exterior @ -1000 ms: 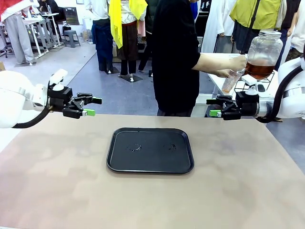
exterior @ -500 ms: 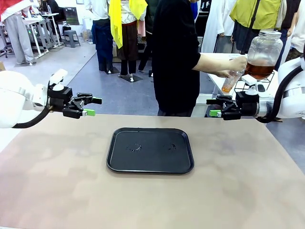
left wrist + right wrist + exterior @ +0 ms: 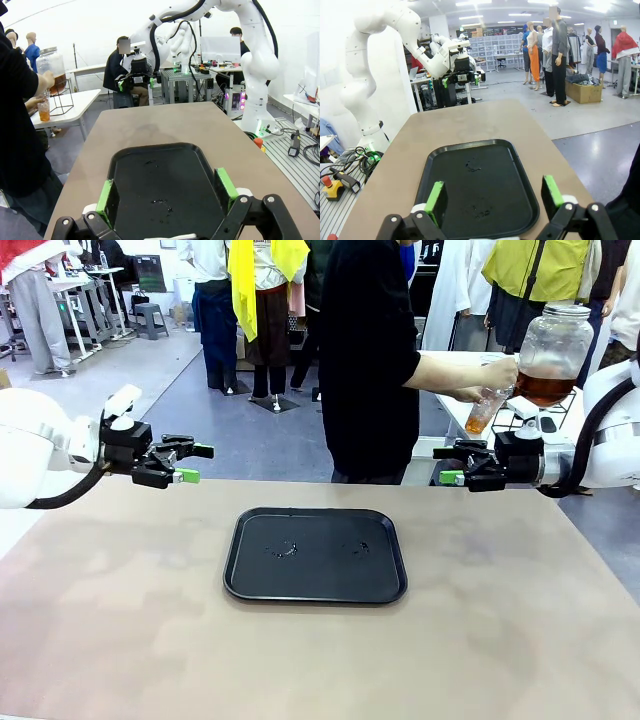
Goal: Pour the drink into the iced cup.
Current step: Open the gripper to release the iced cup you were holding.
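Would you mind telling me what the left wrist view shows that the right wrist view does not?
Left wrist view alone: the person's hand holding a clear plastic cup of amber-brown drink beside the big clear glass dispenser jar.

Right wrist view alone: a brown cardboard box on the floor.

Both: the black rectangular tray, wet with droplets, on the tan table, and open green-padded fingers.

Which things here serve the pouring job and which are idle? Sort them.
Job: dispenser jar with amber drink; cup held at the spigot by the person's hand.
Idle: black tray; left tool, open; right tool, open.
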`<state>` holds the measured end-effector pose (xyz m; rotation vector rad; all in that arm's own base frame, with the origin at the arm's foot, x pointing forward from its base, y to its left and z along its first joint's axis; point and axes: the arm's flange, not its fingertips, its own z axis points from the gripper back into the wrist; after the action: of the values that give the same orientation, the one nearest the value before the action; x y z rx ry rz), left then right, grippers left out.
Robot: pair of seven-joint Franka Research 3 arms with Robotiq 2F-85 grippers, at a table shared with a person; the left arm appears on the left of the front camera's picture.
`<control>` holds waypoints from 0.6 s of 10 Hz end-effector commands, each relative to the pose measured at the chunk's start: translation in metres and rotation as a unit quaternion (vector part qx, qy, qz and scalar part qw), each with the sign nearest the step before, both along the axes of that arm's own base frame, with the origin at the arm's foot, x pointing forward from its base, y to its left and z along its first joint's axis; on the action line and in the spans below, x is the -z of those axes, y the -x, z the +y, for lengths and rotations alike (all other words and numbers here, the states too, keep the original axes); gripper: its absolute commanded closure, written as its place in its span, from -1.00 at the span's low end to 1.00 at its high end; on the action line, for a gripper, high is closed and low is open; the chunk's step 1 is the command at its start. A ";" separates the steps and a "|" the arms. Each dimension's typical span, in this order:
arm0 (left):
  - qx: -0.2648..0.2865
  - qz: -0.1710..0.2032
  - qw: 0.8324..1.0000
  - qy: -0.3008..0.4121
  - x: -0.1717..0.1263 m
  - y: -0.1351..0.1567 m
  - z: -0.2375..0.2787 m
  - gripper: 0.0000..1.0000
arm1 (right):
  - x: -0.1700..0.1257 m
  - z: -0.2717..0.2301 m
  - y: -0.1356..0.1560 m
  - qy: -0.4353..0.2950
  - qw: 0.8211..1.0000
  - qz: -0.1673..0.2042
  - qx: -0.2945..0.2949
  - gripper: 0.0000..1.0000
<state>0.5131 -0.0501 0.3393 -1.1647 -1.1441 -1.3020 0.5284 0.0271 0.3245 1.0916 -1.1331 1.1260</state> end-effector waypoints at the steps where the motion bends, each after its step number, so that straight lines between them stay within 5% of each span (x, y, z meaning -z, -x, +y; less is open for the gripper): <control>1: -0.001 0.000 1.000 0.001 0.000 0.000 0.001 -1.00 | -0.003 -0.001 0.001 -0.004 1.000 0.006 -0.003 -1.00; 6: -0.001 0.000 1.000 0.001 0.000 0.000 0.001 -1.00 | -0.003 -0.001 0.001 -0.004 1.000 0.006 -0.003 -1.00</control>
<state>0.5131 -0.0501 0.3393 -1.1647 -1.1441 -1.3020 0.5284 0.0271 0.3245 1.0916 -1.1331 1.1260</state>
